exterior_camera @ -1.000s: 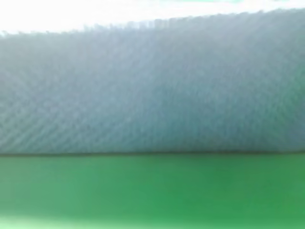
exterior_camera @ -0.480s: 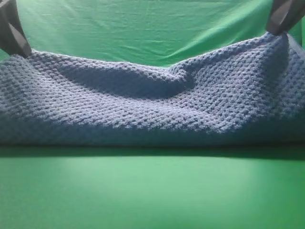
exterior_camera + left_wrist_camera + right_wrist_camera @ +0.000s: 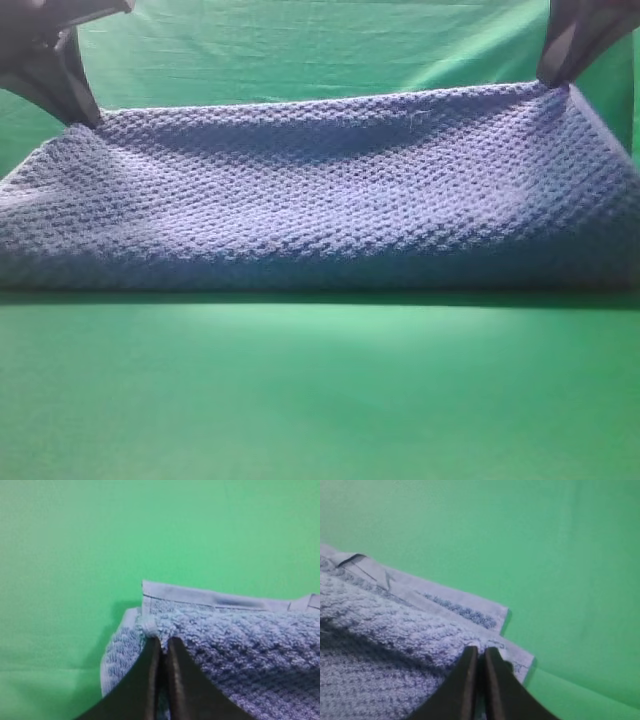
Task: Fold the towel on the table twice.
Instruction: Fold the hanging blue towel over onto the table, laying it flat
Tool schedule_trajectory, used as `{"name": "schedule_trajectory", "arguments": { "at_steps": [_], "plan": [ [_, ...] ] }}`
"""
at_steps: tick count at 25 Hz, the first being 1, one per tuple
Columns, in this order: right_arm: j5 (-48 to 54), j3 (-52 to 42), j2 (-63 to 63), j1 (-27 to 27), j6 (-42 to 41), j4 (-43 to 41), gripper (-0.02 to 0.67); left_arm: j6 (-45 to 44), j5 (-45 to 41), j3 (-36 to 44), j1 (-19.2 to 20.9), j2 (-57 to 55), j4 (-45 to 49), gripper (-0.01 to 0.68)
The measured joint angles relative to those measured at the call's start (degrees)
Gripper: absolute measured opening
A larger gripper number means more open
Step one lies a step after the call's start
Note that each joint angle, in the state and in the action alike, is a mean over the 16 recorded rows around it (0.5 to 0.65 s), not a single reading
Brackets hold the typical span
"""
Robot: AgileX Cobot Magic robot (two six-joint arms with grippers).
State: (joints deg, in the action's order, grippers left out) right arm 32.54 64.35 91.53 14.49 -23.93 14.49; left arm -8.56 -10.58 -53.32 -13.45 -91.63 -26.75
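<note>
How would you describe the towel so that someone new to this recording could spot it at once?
Start from the smooth green table filling the lower half of the high view. Across its far side lies the towel, a wide blue-grey cloth held at its far corners by the left gripper and the right gripper. Its bumpy waffle weave and pale hem separate it from the wrinkled green backdrop behind.

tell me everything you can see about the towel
The towel is blue-grey with a bumpy waffle weave and a pale flat hem. It lies doubled over on the green table, its fold toward the camera. The left gripper and right gripper each pinch a far corner of the top layer, just above the lower layer's corners.
</note>
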Motion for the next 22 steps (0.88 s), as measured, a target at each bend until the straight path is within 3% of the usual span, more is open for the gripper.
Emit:
{"name": "schedule_trajectory", "arguments": {
  "at_steps": [7, 10, 22],
  "plan": [
    [-5.8, 0.7, 4.0, -0.3, -0.4, 0.4, 0.007, 0.0, 6.6, -0.4, 0.0, -3.4, 0.0, 0.007],
    [-8.2, 0.7, 5.3, -0.3, -0.5, 0.4, 0.05, 0.0, 8.6, -0.5, 0.0, -4.7, 0.0, 0.043],
    [-12.6, 0.7, 5.4, -0.6, -0.5, 0.5, 0.475, -0.5, 8.4, -1.2, 0.0, -4.7, 1.4, 0.453]
  ]
}}
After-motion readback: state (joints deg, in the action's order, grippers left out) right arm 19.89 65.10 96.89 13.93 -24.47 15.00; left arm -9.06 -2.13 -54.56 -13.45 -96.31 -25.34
